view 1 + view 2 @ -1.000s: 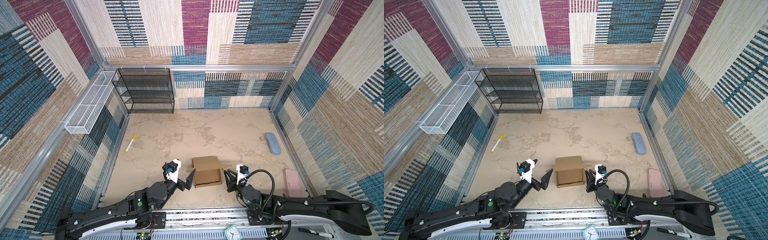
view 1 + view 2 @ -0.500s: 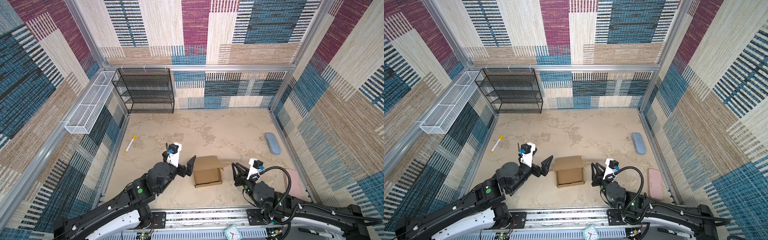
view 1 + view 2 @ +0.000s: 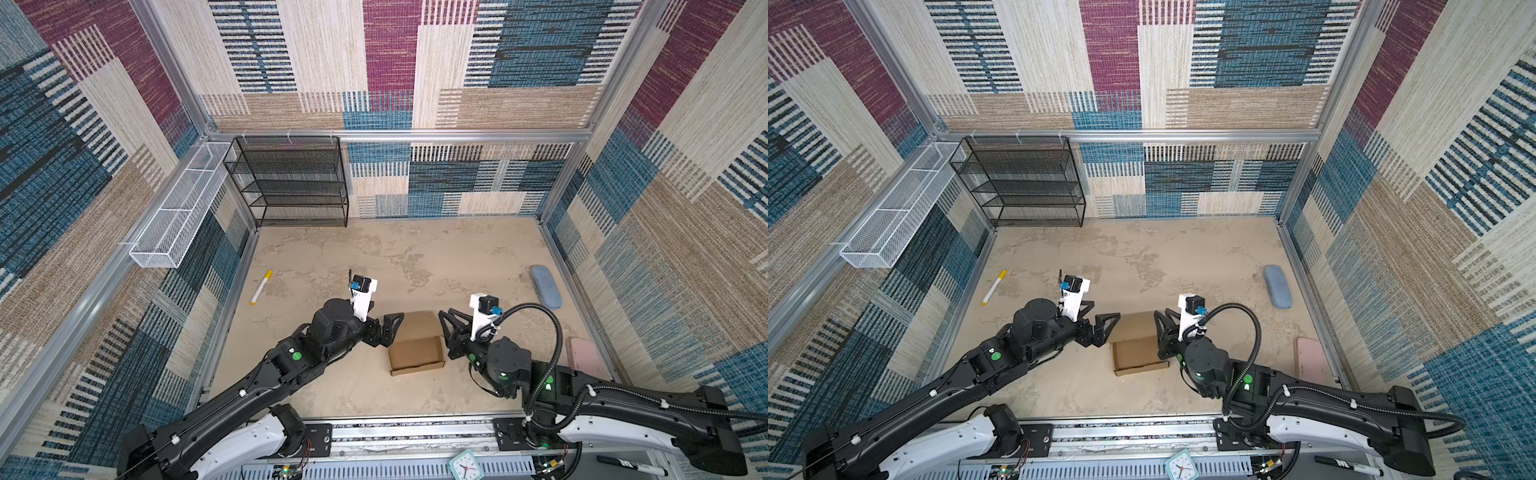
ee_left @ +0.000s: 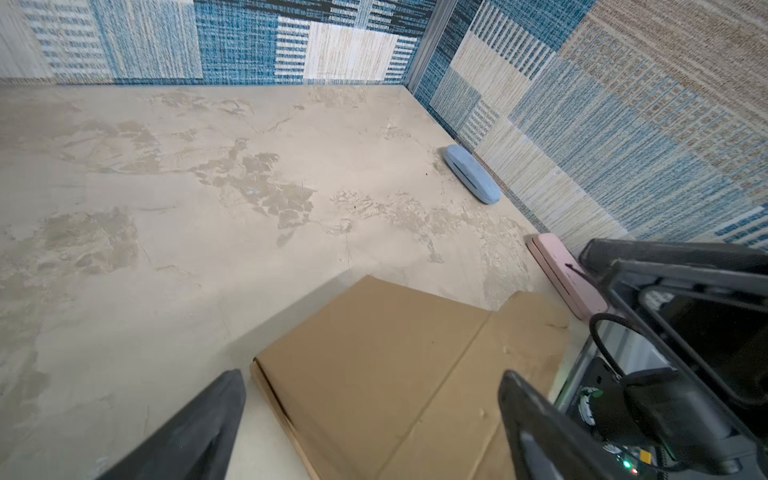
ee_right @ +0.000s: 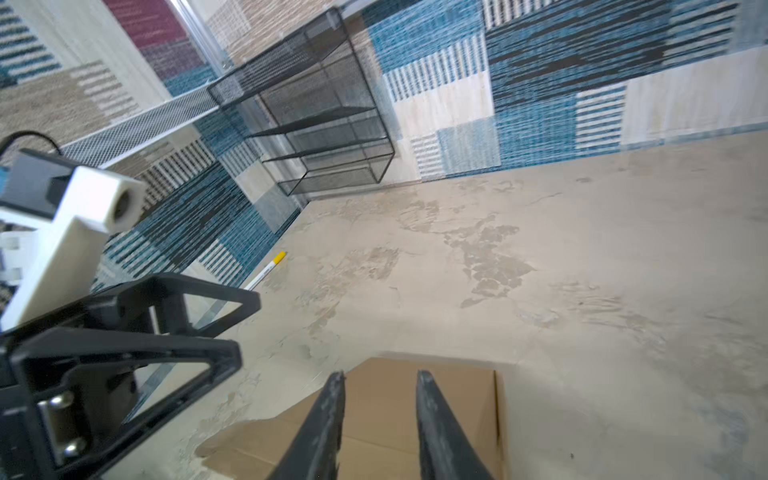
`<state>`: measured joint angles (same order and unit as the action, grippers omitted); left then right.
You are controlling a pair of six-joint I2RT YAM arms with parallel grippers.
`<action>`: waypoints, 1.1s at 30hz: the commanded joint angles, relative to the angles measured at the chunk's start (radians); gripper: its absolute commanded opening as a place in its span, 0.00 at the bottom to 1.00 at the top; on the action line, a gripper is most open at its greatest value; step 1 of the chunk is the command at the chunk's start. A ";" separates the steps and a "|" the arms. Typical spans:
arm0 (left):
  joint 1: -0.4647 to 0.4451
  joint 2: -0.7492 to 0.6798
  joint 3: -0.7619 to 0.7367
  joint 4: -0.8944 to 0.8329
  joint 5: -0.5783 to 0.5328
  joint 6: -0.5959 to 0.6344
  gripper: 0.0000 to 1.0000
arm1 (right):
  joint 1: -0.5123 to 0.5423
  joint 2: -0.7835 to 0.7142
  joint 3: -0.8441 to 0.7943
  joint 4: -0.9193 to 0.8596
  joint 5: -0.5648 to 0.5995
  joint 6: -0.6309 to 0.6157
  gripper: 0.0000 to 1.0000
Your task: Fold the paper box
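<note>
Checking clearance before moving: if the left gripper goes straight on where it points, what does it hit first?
Probably the paper box, lying right ahead of the open left gripper; height is hard to judge.

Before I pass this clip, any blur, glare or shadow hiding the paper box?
Both top views: sharp, evenly lit, no glare on the paper box. Left wrist: own fingers out of focus, box crisp. Right wrist: shelf and walls soft, box readable.

The paper box (image 3: 415, 353) is plain brown, unprinted corrugated cardboard, a shallow, partly folded rectangle resting on the beige table (image 3: 332, 257) near the front middle. A creased panel extends from it toward the back wall.
</note>
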<state>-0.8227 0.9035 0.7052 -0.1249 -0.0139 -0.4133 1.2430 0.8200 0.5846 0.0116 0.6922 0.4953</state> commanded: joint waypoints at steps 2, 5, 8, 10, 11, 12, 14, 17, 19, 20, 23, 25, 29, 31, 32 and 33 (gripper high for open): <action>0.000 0.020 -0.031 0.044 0.087 -0.050 0.97 | -0.002 0.067 0.036 0.026 -0.136 -0.015 0.32; 0.001 0.045 -0.046 0.053 0.114 -0.066 0.96 | -0.016 0.089 0.025 0.028 -0.169 -0.001 0.32; 0.000 0.048 -0.078 0.075 0.120 -0.080 0.97 | -0.035 0.098 0.009 0.026 -0.200 0.018 0.32; 0.000 0.052 -0.099 0.091 0.129 -0.090 0.97 | -0.056 0.091 -0.006 0.028 -0.231 0.031 0.32; 0.000 0.056 -0.106 0.094 0.133 -0.094 0.96 | -0.068 0.087 -0.016 0.033 -0.253 0.037 0.32; 0.001 0.057 -0.111 0.093 0.134 -0.095 0.96 | -0.078 0.086 -0.023 0.032 -0.272 0.045 0.32; 0.000 0.051 -0.127 0.095 0.132 -0.097 0.96 | -0.090 0.084 -0.036 0.031 -0.295 0.060 0.32; 0.001 0.042 -0.155 0.105 0.129 -0.107 0.96 | -0.096 0.087 -0.048 0.026 -0.309 0.076 0.32; 0.000 0.044 -0.172 0.109 0.130 -0.115 0.96 | -0.097 0.087 -0.056 0.027 -0.321 0.084 0.32; 0.001 0.044 -0.180 0.114 0.133 -0.120 0.96 | -0.098 0.088 -0.060 0.028 -0.322 0.087 0.32; 0.000 0.042 -0.208 0.129 0.134 -0.134 0.96 | -0.100 0.093 -0.072 0.022 -0.331 0.100 0.33; 0.001 0.040 -0.227 0.141 0.135 -0.146 0.96 | -0.102 0.096 -0.081 0.022 -0.339 0.110 0.32; 0.001 0.039 -0.252 0.161 0.140 -0.162 0.95 | -0.103 0.100 -0.108 0.028 -0.349 0.128 0.33; 0.000 0.038 -0.262 0.166 0.138 -0.166 0.95 | -0.103 0.106 -0.120 0.035 -0.356 0.137 0.32; 0.000 0.038 -0.265 0.166 0.137 -0.166 0.95 | -0.104 0.108 -0.126 0.038 -0.359 0.142 0.33; 0.000 0.039 -0.266 0.166 0.138 -0.165 0.95 | -0.105 0.111 -0.132 0.042 -0.362 0.147 0.32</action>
<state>-0.8223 0.9447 0.4454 -0.0017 0.1112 -0.5648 1.1389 0.9257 0.4637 0.0254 0.3439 0.6159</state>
